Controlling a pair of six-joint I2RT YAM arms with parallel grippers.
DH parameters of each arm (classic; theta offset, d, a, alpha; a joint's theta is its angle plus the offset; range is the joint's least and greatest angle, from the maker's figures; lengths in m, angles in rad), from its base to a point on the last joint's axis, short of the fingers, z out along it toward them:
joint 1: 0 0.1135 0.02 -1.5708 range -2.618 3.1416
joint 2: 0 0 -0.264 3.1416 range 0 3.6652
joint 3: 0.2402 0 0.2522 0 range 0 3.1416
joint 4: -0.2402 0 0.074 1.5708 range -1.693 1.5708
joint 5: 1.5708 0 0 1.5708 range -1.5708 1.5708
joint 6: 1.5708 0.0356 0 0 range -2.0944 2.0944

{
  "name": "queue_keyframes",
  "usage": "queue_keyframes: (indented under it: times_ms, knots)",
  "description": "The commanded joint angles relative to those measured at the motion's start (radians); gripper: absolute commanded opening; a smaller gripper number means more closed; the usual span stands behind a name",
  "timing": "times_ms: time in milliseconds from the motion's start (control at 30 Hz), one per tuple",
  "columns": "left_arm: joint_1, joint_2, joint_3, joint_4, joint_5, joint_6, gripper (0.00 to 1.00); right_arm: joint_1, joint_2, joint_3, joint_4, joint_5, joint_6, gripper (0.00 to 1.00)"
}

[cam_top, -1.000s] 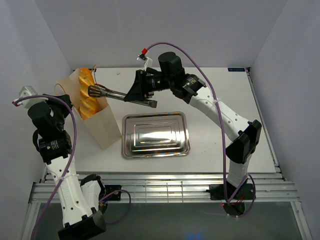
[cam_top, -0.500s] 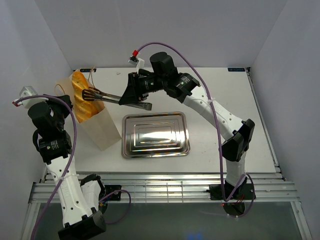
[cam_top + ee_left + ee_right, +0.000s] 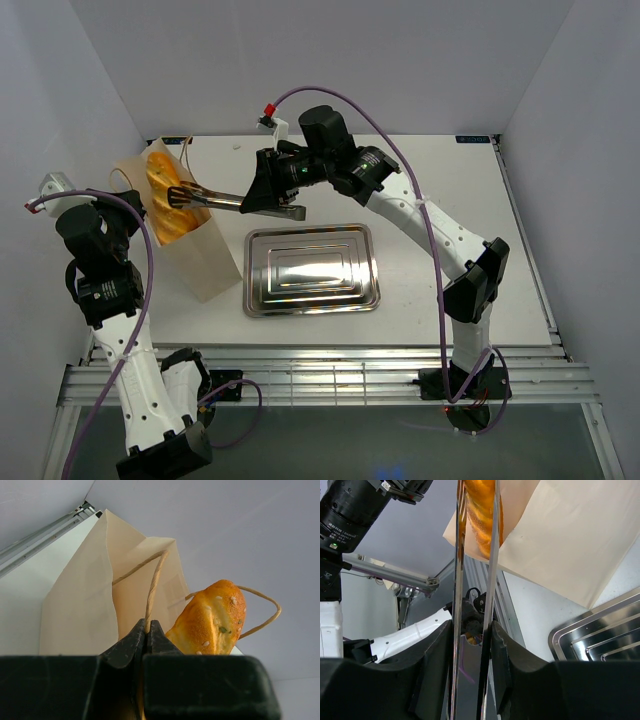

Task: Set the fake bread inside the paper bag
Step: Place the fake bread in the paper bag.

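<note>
Left hand (image 3: 146, 630) pinches cord handle (image 3: 152, 587) of paper bag (image 3: 205, 255). Right hand (image 3: 471, 635) clamps tongs (image 3: 225, 198); tong arms flank baguette (image 3: 165, 195) in bag mouth. Steel tray (image 3: 312, 270) on bench (image 3: 450, 220), right of bag.

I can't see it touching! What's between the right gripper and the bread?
Metal tongs. The right gripper holds them, their tips straddling the bread in the paper bag; the top view shows it.

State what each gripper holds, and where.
Left gripper pinches the cream paper bag by its brown cord handle; right gripper clamps long metal tongs across both arms.
</note>
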Motion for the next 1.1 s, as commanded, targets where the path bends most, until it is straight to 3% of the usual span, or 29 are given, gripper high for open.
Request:
queue_keyframes:
  times_ms: [0,700,1067]
  knots:
    - [0.000,-0.014,0.035,0.018,0.010,-0.008,0.00,0.005,-0.025,0.028,0.033,-0.010,-0.023,0.40]
    - [0.000,-0.016,0.035,0.015,0.008,-0.007,0.00,0.006,-0.016,0.044,0.028,-0.018,-0.030,0.44]
    - [0.000,-0.017,0.034,0.019,0.014,-0.010,0.00,0.034,-0.024,0.112,-0.070,0.070,-0.173,0.43]
